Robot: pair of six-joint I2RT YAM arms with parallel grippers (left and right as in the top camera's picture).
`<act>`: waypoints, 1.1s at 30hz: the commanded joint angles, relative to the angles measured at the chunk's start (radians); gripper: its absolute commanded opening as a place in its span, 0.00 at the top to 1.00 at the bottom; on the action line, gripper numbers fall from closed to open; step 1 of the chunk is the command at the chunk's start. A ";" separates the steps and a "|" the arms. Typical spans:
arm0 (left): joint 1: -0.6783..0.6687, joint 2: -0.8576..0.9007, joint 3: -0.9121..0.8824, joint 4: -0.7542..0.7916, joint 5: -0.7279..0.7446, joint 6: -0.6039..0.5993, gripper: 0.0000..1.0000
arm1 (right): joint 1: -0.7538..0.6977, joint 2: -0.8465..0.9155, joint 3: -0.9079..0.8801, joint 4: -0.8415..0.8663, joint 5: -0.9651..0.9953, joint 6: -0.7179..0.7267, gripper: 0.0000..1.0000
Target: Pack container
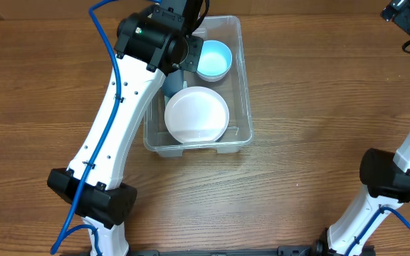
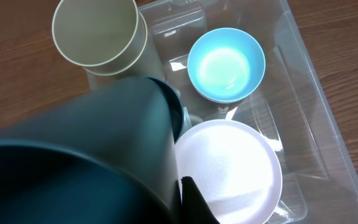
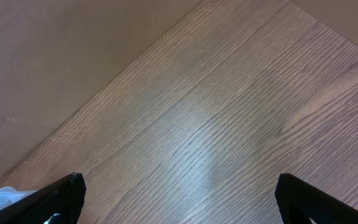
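The clear container stands at the table's upper middle. It holds a white bowl at the front and a light blue bowl behind it. My left gripper is shut on the rim of a dark teal cup and holds it over the container's left side; the cup also shows in the overhead view. A beige cup stands in the container's far left corner. The container, white bowl and blue bowl show in the left wrist view. My right gripper is open and empty above bare table.
The left arm reaches across the container's left wall and hides the beige cup from overhead. The right arm is at the far right corner, away from the container. Wooden table lies all around.
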 commanded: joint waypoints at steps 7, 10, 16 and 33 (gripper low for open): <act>0.015 -0.010 0.014 0.057 -0.159 -0.011 0.16 | 0.002 -0.002 0.006 0.002 0.007 0.005 0.00; 0.015 -0.010 0.087 0.037 -0.166 -0.011 0.06 | 0.002 -0.002 0.006 0.002 0.007 0.005 0.00; -0.008 -0.057 0.344 -0.139 -0.166 -0.022 0.00 | 0.002 -0.002 0.006 0.002 0.007 0.005 0.00; -0.039 -0.689 0.144 -0.354 0.005 -0.002 0.00 | 0.002 -0.002 0.006 0.002 0.007 0.005 0.00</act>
